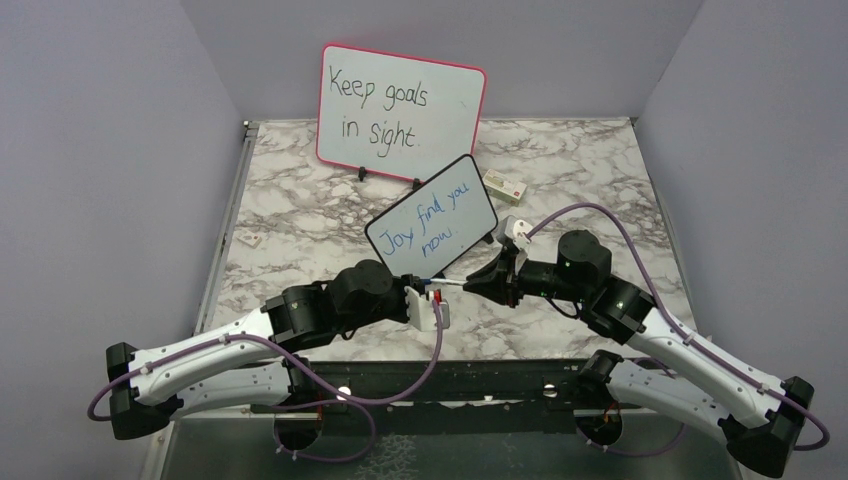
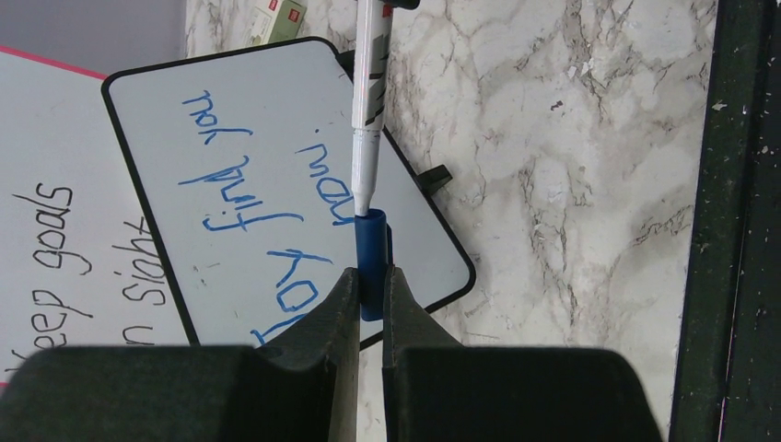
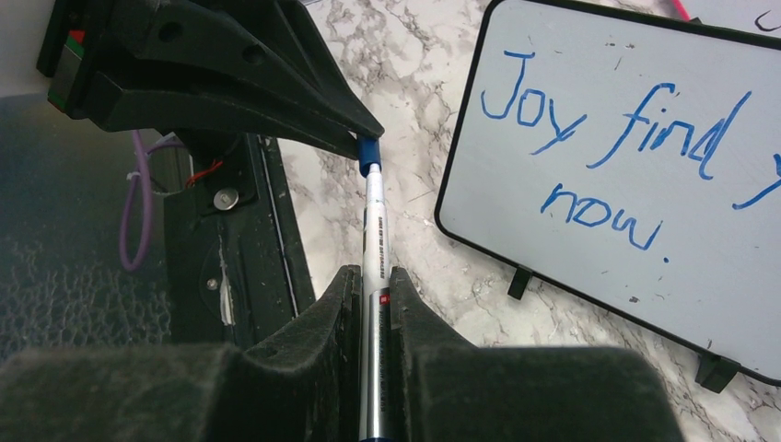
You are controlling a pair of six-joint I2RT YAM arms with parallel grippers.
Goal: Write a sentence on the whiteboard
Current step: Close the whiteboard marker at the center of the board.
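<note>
Writing seemingly done: sentence (image 3: 645, 129) in blue across the whiteboard (image 1: 475, 210), propped mid-table just ahead of both arms, in front of the pink-framed board (image 1: 455, 130). Reads "Joy find you now." whole in the top view; cut off at the edge from the right wrist. Only capping left. Clamped in the right gripper (image 3: 373, 276): the marker (image 3: 375, 230). Pinched in the left gripper (image 2: 370, 276): the blue cap (image 2: 371, 253). Clearest from the left wrist: nose just into the cap, apparently not seated yet.

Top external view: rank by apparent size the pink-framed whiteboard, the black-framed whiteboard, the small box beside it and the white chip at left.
1. pink-framed whiteboard
2. black-framed whiteboard
3. small box
4. white chip, clearly the smallest
</note>
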